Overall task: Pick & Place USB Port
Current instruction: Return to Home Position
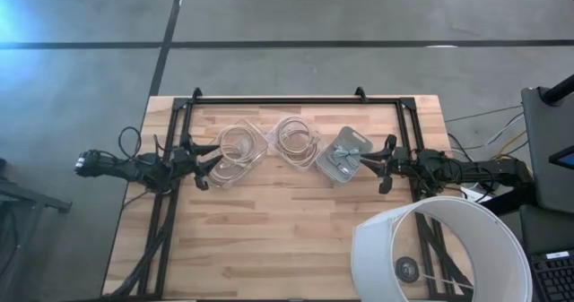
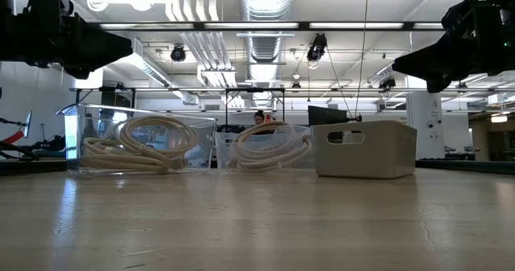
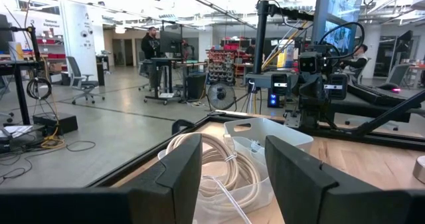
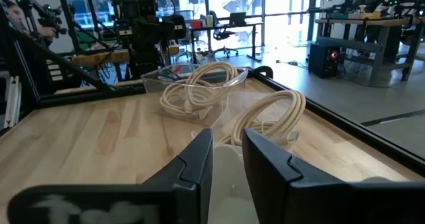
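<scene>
Two clear plastic bins hold coiled white cables: the left bin (image 1: 238, 150) and the middle bin (image 1: 297, 139). A grey bin (image 1: 343, 156) to their right holds small grey parts. My left gripper (image 1: 212, 166) is open, level, just left of the left bin, above the table. My right gripper (image 1: 383, 163) is open, just right of the grey bin. In the left wrist view the cable coil (image 3: 219, 167) shows between my fingers. In the right wrist view both coils (image 4: 199, 91) lie ahead. No USB port shows plainly.
A black frame (image 1: 296, 100) runs along the table's far edge and down both sides. A large white round lampshade-like object (image 1: 439, 248) stands at the near right corner. Bare wooden table (image 1: 269, 230) spreads across the near half. A person stands in the room beyond.
</scene>
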Action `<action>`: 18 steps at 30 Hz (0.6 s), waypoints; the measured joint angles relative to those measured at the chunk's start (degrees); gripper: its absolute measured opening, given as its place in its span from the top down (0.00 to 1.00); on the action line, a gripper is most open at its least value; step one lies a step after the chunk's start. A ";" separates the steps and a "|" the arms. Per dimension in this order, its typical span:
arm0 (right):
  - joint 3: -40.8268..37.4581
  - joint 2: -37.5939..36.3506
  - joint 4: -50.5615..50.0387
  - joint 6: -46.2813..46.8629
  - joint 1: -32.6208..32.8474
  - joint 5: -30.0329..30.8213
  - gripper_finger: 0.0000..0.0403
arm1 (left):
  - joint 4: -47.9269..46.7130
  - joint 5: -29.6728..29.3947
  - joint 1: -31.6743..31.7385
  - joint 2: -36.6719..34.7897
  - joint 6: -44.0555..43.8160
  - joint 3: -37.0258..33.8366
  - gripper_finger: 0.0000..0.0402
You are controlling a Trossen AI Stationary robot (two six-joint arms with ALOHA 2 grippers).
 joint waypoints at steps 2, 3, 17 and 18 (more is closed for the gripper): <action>0.00 0.00 0.00 0.00 -0.01 0.00 0.79 | 0.01 -0.02 0.00 -0.01 -0.01 0.00 0.58; 0.00 0.00 0.00 0.00 -0.02 0.00 0.79 | 0.02 -0.01 0.00 -0.01 -0.01 0.00 0.58; 0.00 0.00 0.00 0.00 -0.02 0.00 0.80 | 0.02 0.00 -0.04 0.00 -0.01 0.00 0.58; 0.00 0.01 0.02 0.00 -0.01 0.00 0.81 | 0.02 0.00 -0.04 0.00 -0.01 0.00 0.58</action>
